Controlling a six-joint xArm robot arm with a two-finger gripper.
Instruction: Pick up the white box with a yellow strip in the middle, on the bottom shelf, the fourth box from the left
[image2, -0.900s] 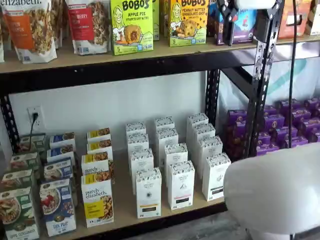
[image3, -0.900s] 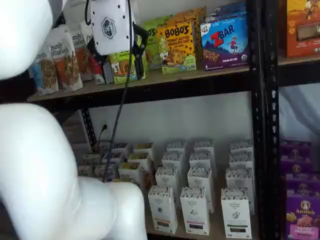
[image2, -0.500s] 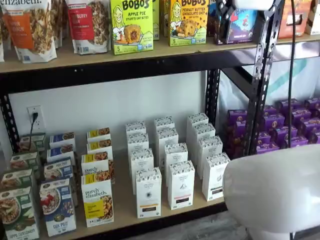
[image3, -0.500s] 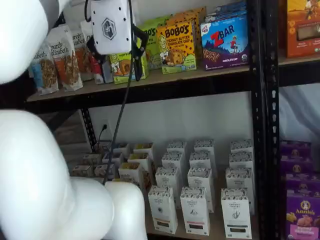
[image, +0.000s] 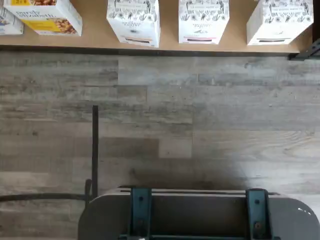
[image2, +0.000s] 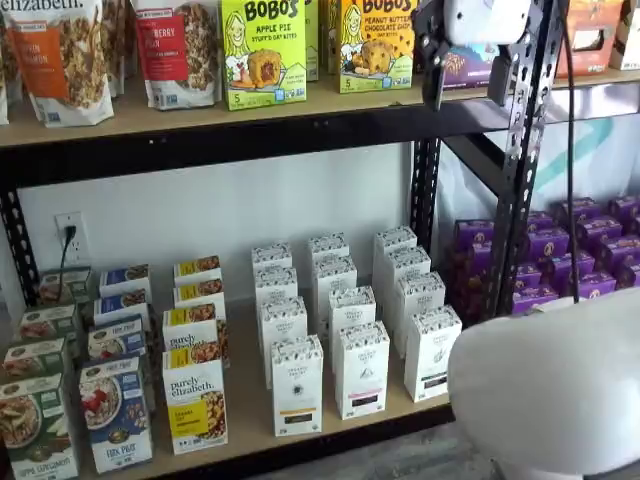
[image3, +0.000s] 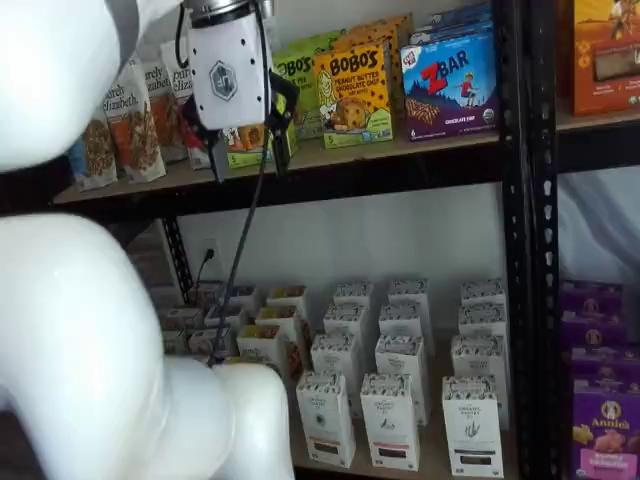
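Approach step: gripper (image3: 245, 150) hung high by upper shelf, fingers spread wide, empty. Next: descend to white box (image2: 297, 385) on bottom shelf (image2: 250, 415).

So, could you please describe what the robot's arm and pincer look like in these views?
The arm is built of bulky, smooth, glossy white rounded segments. The pincer has a boxy white body marked with a dark hexagonal logo, and two black fingers below it. A thin black cable hangs beside it.
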